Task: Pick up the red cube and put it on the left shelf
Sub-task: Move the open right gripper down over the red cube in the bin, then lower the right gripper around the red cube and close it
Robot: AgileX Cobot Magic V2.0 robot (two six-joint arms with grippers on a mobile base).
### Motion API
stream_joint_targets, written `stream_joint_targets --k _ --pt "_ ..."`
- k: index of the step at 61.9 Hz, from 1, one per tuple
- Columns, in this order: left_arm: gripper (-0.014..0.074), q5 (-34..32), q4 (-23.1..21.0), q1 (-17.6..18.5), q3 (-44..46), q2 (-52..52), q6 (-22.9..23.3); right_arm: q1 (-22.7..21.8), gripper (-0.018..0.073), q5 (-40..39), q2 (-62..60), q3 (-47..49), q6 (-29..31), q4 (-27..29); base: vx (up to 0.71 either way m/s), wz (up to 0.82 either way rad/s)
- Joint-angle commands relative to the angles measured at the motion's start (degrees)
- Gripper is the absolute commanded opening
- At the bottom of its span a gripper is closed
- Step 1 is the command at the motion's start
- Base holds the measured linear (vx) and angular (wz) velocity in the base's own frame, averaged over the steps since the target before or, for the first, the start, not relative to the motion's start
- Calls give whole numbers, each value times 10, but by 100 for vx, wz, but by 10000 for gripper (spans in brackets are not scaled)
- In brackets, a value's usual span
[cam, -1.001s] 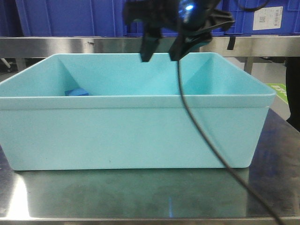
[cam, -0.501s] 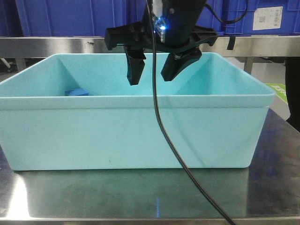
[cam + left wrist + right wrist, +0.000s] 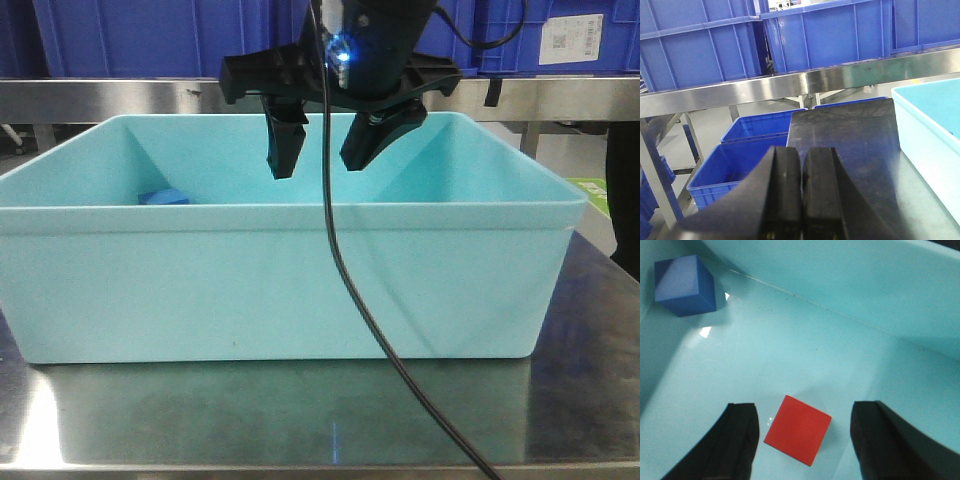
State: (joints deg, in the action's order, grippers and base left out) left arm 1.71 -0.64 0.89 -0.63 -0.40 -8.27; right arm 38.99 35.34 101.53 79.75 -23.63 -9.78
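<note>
Hovering wide inside turquoise bin (image 3: 300,290), right hand (image 3: 804,409) above red cube (image 3: 798,429), left hand (image 3: 801,160) closed, steel bench (image 3: 300,425) beneath bin, blue crates (image 3: 700,45) behind

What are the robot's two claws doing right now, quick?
Left gripper: closed, holding nothing.
Right gripper: open, empty, over the red cube.

Turquoise plastic bin (image 3: 200,290) on a reflective steel table (image 3: 200,425), blue cube (image 3: 686,285) in the bin's corner
</note>
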Motion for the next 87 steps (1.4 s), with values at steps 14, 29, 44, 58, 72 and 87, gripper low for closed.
stream_joint_targets --k 14,29,44,58,72,87 --pt "106 -52 -3 3 -13 2 0 0 510 -36 -28 21 4 -6 0 0" --pt "106 -52 -3 3 -13 2 0 0 568 -33 -28 21 4 -3 0 0" --pt "106 -52 -3 3 -13 2 0 0 626 -21 -22 21 3 2 0 0" --pt "106 -52 -3 3 -13 2 0 3 626 -21 -6 21 3 30 0 0" --pt "106 -52 -3 3 -13 2 0 4 626 -14 8 21 3 30 0 0" --pt "106 -52 -3 3 -13 2 0 4 626 -2 28 21 3 30 0 0"
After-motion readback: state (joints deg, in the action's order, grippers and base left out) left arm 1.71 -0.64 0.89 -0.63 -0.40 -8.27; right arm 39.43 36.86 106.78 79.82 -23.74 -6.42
